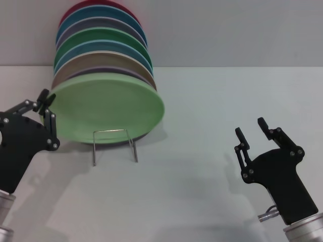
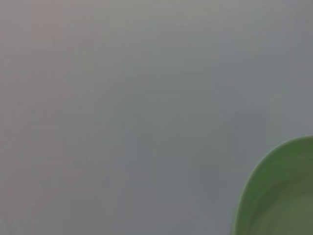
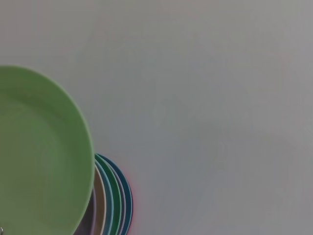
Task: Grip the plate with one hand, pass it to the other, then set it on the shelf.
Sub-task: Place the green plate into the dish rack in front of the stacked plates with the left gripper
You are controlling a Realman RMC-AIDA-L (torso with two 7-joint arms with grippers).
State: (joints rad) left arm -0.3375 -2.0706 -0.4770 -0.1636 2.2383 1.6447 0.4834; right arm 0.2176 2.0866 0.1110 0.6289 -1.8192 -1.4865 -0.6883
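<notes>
The pale mint-green plate (image 1: pixel 106 108) is tilted at the thin silver wire shelf (image 1: pixel 115 145), at the front of a row of coloured plates. It also shows in the left wrist view (image 2: pixel 281 196) and the right wrist view (image 3: pixel 39 156). My left gripper (image 1: pixel 48 110) is nearly shut right at the plate's left rim; I cannot tell whether it touches the rim. My right gripper (image 1: pixel 251 130) is open and empty, low on the right, well apart from the plate.
Several other plates (image 1: pixel 101 40) in red, blue, darker green, tan and lilac stand behind the mint plate; their edges show in the right wrist view (image 3: pixel 115 196). The white table (image 1: pixel 202 166) runs to a pale back wall.
</notes>
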